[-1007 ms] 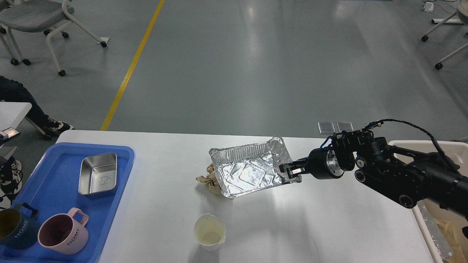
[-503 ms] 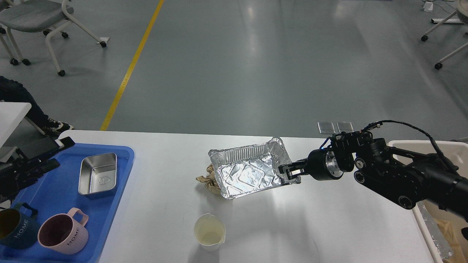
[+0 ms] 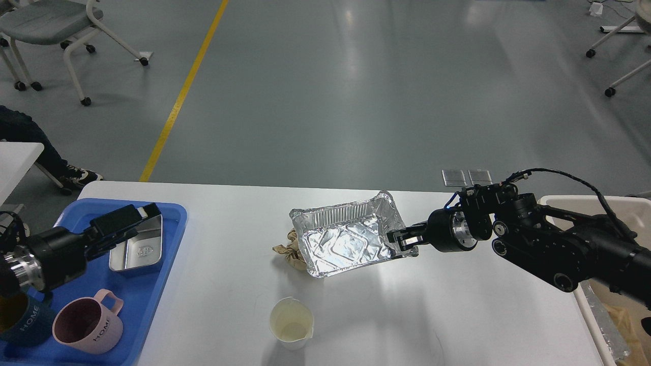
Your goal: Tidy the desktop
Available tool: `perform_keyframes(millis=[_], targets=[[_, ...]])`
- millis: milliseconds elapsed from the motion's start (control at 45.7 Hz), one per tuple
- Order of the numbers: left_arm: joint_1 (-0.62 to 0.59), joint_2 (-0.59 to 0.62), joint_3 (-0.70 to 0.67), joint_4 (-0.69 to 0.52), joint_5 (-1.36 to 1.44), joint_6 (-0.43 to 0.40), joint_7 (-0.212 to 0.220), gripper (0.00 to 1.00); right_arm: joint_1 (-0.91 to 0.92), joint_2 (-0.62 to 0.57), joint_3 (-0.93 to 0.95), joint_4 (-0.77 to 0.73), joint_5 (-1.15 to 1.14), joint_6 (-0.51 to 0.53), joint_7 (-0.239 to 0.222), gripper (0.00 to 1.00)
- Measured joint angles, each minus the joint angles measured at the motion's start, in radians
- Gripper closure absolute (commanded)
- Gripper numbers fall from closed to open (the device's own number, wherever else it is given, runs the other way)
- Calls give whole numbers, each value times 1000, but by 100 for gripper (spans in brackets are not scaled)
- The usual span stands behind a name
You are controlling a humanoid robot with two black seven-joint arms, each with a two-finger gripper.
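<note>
A crumpled aluminium foil tray (image 3: 346, 239) is held up over the middle of the white desktop. My right gripper (image 3: 402, 239) is shut on the tray's right rim, and the tray hangs tilted. A crumpled brown paper wad (image 3: 289, 251) shows at the tray's left edge, partly hidden by it. A white paper cup (image 3: 291, 323) stands upright in front of it. My left gripper (image 3: 135, 218) hovers over the blue tray (image 3: 168, 274) at the left, above the steel box (image 3: 140, 249). Its fingers look slightly apart and hold nothing.
The blue tray also carries a pink mug (image 3: 86, 325) and a dark teal mug (image 3: 23, 317). A beige bin (image 3: 590, 203) with foil and paper scraps stands past the table's right edge, under my right arm. Chairs stand on the floor beyond.
My left arm has come in from the left edge and now reaches over the blue tray. My right gripper and the foil tray have barely moved.
</note>
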Motion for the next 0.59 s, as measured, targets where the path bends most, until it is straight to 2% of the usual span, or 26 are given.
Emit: perform_keyframes(millis=[219, 591], targets=[[-167, -115, 277, 56, 66, 20, 35, 4, -1, 6, 1, 0, 0, 0, 0, 100], [-245, -272, 442, 134, 69, 47, 40, 4, -2, 9, 3, -1, 0, 0, 0, 100]])
